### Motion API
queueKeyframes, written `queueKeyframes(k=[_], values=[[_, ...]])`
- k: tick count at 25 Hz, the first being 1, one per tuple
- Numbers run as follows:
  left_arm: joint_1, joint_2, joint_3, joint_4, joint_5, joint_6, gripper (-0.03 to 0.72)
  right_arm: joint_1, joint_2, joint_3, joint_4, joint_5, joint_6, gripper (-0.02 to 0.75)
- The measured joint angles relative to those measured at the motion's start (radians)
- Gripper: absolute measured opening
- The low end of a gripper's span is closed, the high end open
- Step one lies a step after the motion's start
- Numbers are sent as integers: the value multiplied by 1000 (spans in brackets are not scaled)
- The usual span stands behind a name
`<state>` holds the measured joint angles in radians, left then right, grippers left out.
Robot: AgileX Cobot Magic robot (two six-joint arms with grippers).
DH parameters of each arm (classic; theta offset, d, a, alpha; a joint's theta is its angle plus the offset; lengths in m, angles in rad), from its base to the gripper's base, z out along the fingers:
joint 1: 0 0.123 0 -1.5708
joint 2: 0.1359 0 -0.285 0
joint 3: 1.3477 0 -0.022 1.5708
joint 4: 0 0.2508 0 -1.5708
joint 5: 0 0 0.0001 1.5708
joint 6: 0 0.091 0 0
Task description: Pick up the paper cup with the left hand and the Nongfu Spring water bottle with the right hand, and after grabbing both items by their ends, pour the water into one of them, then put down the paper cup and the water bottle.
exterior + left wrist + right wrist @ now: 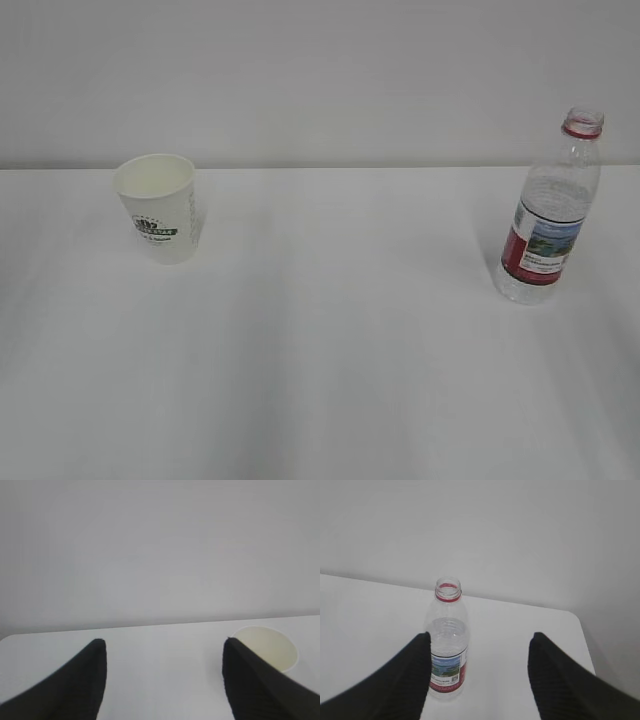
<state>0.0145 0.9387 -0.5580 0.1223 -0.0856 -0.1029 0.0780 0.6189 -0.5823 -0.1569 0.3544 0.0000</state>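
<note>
My left jaws [164,680] gape beside the cup [267,647], ready to straddle it. My right jaws [479,675] gape beside the bottle [447,645], holding nothing.

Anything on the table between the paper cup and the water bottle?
Nothing: the exterior view shows bare white table between the paper cup and the water bottle.

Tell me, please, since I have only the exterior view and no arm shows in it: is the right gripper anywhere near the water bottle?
Observer: Yes, the right gripper stands open in front of the Nongfu Spring water bottle, which sits by its left finger.
Operator: And the left one?
Observer: The left gripper is open too; the paper cup shows just past its right finger.
Operator: Is either thing held?
Observer: No, both stand free on the table.
</note>
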Motion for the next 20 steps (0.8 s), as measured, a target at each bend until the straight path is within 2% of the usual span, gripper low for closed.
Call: queueKeyframes(k=[10,20], values=[[0,91,0,0,-81,0,519,0,181,1,0,-149,0,465],[0,145,0,0,-114,0,519,0,312,1,0,-169,0,465]])
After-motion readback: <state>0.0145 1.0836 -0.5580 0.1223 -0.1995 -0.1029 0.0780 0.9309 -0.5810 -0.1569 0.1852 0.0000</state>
